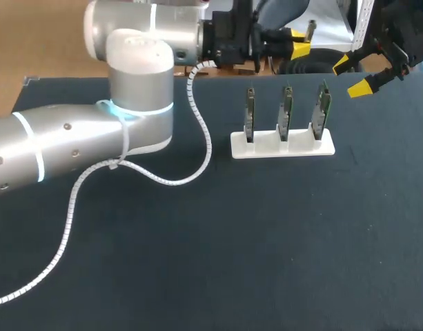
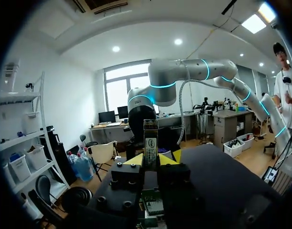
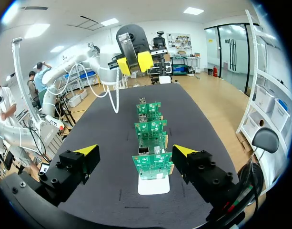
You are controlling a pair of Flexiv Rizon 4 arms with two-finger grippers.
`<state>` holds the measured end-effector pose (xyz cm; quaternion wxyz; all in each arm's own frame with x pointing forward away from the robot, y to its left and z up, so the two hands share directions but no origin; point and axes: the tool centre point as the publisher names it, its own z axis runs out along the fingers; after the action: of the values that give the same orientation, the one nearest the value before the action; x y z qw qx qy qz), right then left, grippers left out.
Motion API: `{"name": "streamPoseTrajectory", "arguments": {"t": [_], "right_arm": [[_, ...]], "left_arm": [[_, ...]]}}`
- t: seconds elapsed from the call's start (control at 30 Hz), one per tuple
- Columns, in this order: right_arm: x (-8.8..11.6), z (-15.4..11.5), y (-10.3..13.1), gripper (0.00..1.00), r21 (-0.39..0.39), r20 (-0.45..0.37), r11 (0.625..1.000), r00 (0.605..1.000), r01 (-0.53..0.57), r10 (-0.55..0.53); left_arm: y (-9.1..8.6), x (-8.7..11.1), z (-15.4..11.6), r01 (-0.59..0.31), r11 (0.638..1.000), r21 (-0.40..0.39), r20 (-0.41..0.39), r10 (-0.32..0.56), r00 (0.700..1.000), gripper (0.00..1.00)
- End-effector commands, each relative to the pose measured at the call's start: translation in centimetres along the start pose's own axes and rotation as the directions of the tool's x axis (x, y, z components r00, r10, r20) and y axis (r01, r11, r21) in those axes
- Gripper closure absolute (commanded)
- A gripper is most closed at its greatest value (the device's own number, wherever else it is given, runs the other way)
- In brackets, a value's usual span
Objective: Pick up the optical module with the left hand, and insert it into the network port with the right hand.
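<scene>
Fingers of the left gripper (image 1: 299, 41) sit close together in the head view, past the far edge of the table (image 1: 197, 262). The right gripper (image 1: 351, 76) hangs spread wide, just beside the rightmost of three circuit boards (image 1: 286, 110) standing upright in a white holder (image 1: 266, 148). From the left wrist, the yellow tips clamp an optical module (image 2: 150, 138) upright between them. From the right wrist, the row of boards lies ahead between the parted fingers, touching neither, with the held module farther ahead beyond them.

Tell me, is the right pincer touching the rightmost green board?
Apart. In the head view, dark table shows between the right pincer and the rightmost board.
</scene>
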<state>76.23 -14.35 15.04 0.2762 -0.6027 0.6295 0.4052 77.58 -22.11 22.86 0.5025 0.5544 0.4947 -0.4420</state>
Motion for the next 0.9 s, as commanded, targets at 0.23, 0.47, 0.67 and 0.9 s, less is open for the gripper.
{"name": "streamPoseTrajectory", "arguments": {"t": [0.23,0.47,0.67,0.9], "right_arm": [[0.0,0.1,0.2,0.0,0.006,-0.001,1.0,1.0,0.0,0.0],[0.0,0.1,0.2,0.0,0.006,-0.001,1.0,1.0,0.0,0.0],[0.0,0.1,0.2,0.0,0.006,-0.001,1.0,1.0,0.0,0.0],[0.0,0.1,0.2,0.0,0.006,-0.001,1.0,1.0,0.0,0.0]], "left_arm": [[0.5,1.7,2.7,0.044,0.999,0.006,0.009,-0.044,0.999,1.0],[0.7,3.2,3.6,0.075,0.997,-0.01,-0.005,-0.075,0.997,1.0],[0.5,3.3,4.3,0.081,0.997,-0.005,-0.001,-0.081,0.997,1.0],[0.4,3.6,4.6,0.093,0.995,-0.022,0.006,-0.093,0.996,1.0]]}}
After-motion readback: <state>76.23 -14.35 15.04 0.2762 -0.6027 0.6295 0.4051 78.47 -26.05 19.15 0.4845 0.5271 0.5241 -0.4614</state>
